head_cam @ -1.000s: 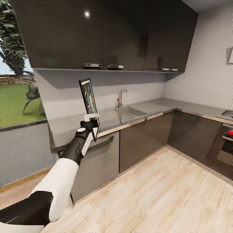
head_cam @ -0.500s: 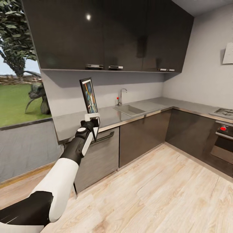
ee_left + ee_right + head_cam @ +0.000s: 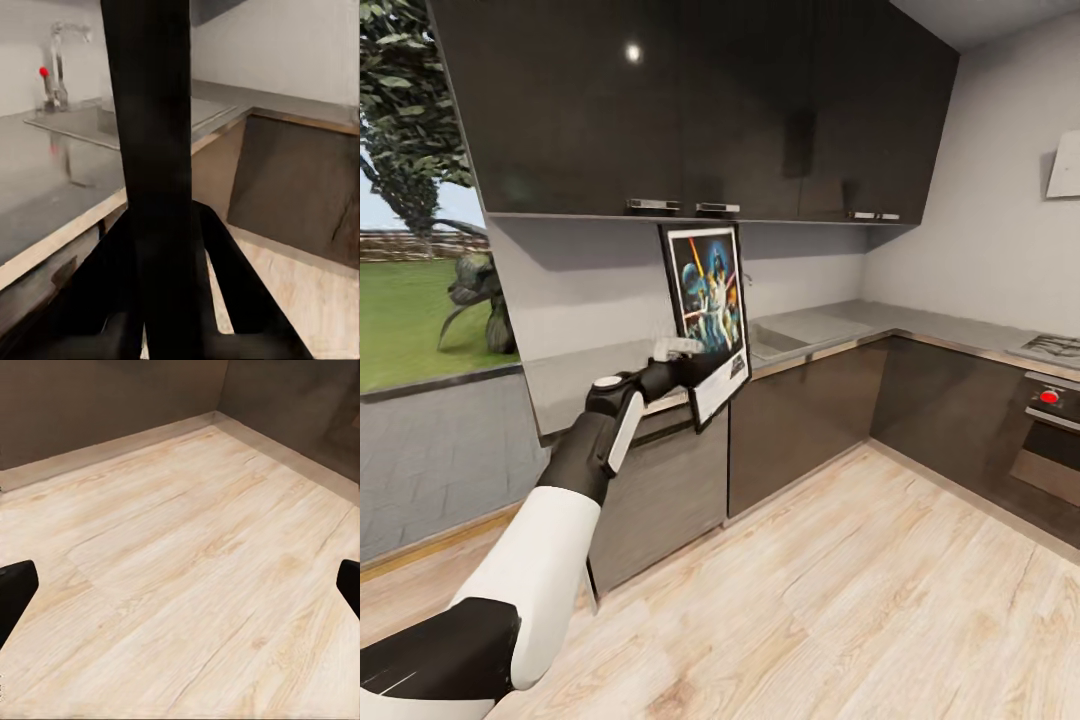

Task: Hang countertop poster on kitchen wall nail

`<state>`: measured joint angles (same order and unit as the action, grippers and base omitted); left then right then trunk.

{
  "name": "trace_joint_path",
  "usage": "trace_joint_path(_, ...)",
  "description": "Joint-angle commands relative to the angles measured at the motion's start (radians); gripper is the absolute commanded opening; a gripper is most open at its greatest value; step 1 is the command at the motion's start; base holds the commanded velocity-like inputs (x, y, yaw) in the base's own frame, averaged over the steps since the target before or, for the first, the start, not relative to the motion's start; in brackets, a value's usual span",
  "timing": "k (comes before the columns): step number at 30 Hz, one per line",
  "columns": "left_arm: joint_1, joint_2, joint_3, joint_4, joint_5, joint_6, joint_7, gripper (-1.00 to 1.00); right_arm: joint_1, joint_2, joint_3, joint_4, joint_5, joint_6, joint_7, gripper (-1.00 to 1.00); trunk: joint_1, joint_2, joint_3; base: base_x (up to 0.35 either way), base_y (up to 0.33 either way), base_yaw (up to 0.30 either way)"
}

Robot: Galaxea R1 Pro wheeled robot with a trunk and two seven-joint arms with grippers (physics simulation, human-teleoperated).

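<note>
The left claw (image 3: 682, 362) grips the poster's (image 3: 707, 300) left edge, apparently tight; the right claw (image 3: 180, 585) gapes wide.

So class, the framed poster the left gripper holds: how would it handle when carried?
The poster probably stays stiff: its frame edges look straight, held only at its left edge by the left gripper. It tilts, so it may swing. Thin and flat, it seems light.
</note>
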<state>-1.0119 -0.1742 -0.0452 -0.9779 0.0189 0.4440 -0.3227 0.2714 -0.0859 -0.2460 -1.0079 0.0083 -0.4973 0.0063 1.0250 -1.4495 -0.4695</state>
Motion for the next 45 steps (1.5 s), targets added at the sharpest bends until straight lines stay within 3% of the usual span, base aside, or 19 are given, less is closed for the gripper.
trace_joint_path(1,0.000,0.000,0.002,-0.004,-0.002,0.031,-0.101,-1.00,-0.002,-0.009,-0.001,0.024,0.001,0.000,0.031,1.00,0.000,-0.001,-0.001,0.000,0.000,0.000)
trace_joint_path(4,0.002,0.000,0.002,-0.008,-0.002,0.051,-0.318,-1.00,-0.029,-0.045,-0.003,0.044,0.000,0.033,0.163,1.00,0.000,-0.001,-0.001,0.000,0.000,0.000)
trace_joint_path(6,0.002,0.014,0.002,-0.014,-0.003,0.053,-0.399,-1.00,-0.040,-0.055,-0.004,0.041,0.000,0.069,0.218,1.00,0.000,-0.001,-0.001,0.000,0.000,0.000)
trace_joint_path(7,0.003,0.032,0.002,-0.019,-0.004,0.054,-0.480,-1.00,-0.055,-0.062,-0.005,0.033,0.001,0.115,0.276,1.00,0.000,-0.001,-0.001,0.000,0.000,0.000)
trace_joint_path(9,0.004,0.054,0.002,-0.023,-0.004,0.054,-0.562,-1.00,-0.071,-0.069,-0.006,0.020,0.001,0.160,0.339,1.00,0.000,-0.001,-0.001,0.000,0.000,0.000)
trace_joint_path(10,0.005,0.074,0.002,-0.026,-0.005,0.053,-0.643,-1.00,-0.087,-0.080,-0.008,0.006,0.001,0.198,0.404,1.00,0.000,-0.001,-0.001,0.000,0.000,0.000)
trace_joint_path(11,0.008,0.101,0.002,-0.028,-0.005,0.052,-0.751,-1.00,-0.115,-0.108,-0.011,-0.011,-0.001,0.233,0.504,1.00,0.000,-0.001,-0.001,0.000,0.000,0.000)
trace_joint_path(15,0.015,0.135,0.002,-0.026,-0.005,0.037,-0.900,-1.00,-0.178,-0.156,-0.014,-0.024,-0.007,0.289,0.653,1.00,0.000,-0.001,-0.001,0.000,0.000,0.000)
trace_joint_path(17,0.036,0.164,0.002,-0.027,-0.005,0.015,-1.007,-1.00,-0.245,-0.174,-0.014,-0.028,-0.006,0.378,0.753,1.00,0.000,-0.001,-0.001,0.000,0.000,0.000)
trace_joint_path(20,0.066,0.179,0.002,-0.026,-0.006,-0.018,-1.106,-1.00,-0.326,-0.200,-0.015,-0.027,-0.004,0.469,0.867,1.00,0.000,-0.001,-0.001,0.000,0.000,0.000)
trace_joint_path(21,0.082,0.184,0.003,-0.023,-0.007,-0.042,-1.141,-1.00,-0.370,-0.221,-0.015,-0.025,-0.004,0.511,0.935,1.00,0.000,-0.001,-0.001,0.000,0.000,0.000)
trace_joint_path(23,0.097,0.190,0.003,-0.020,-0.006,-0.064,-1.164,-1.00,-0.411,-0.242,-0.015,-0.024,-0.005,0.549,1.001,1.00,0.000,-0.001,-0.001,0.000,0.000,0.000)
trace_joint_path(27,0.142,0.209,0.002,-0.015,-0.004,-0.101,-1.200,-1.00,-0.517,-0.287,-0.016,-0.022,-0.009,0.652,1.201,1.00,0.000,-0.001,-0.001,0.000,0.000,0.000)
trace_joint_path(31,0.171,0.213,0.001,-0.010,-0.004,-0.148,-1.208,-1.00,-0.594,-0.328,-0.017,-0.021,-0.008,0.750,1.332,1.00,0.000,-0.001,-0.001,0.000,0.000,0.000)
trace_joint_path(35,0.179,0.214,0.001,0.038,-0.005,-0.195,-1.209,-1.00,-0.625,-0.382,-0.034,-0.011,-0.010,0.796,1.404,1.00,0.000,-0.001,-0.001,0.000,0.000,0.000)
trace_joint_path(37,0.180,0.214,0.001,0.067,-0.005,-0.225,-1.210,-1.00,-0.631,-0.393,-0.046,-0.006,-0.010,0.803,1.427,1.00,0.000,-0.001,-0.001,0.000,0.000,0.000)
trace_joint_path(45,0.180,0.214,0.002,0.080,-0.007,-0.238,-1.248,-1.00,-0.633,-0.396,-0.041,-0.008,-0.012,0.805,1.452,1.00,0.000,-0.001,-0.001,0.000,0.000,0.000)
